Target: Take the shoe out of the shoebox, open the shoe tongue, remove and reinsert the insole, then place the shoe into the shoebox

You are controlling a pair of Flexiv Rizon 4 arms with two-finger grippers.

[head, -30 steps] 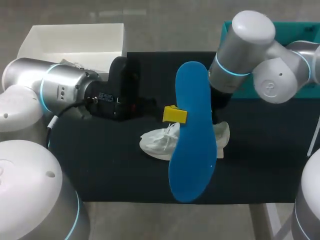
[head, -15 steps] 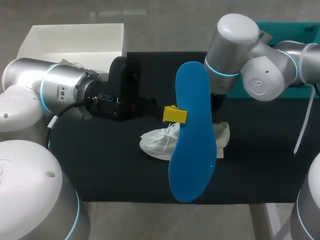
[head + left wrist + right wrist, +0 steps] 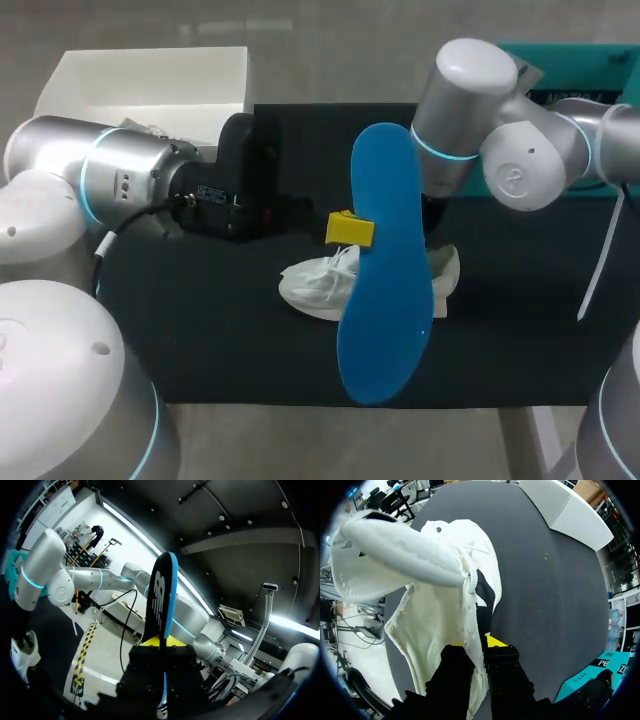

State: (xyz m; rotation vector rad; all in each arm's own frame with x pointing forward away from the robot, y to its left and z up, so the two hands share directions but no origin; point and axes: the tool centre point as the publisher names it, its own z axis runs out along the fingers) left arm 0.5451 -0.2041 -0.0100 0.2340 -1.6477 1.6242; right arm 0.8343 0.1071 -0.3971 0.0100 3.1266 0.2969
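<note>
While left jaws clamp raised insole point(image 3: 385, 290), right jaws pinch shoe point(image 3: 435, 605) at heel

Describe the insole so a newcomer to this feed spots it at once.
Find the black mat in the table's middle, where the white shoe lies. Above that shoe, pinched in the left gripper, is the insole: a long, flat, foot-shaped sheet, the only bright blue thing over the mat.
</note>
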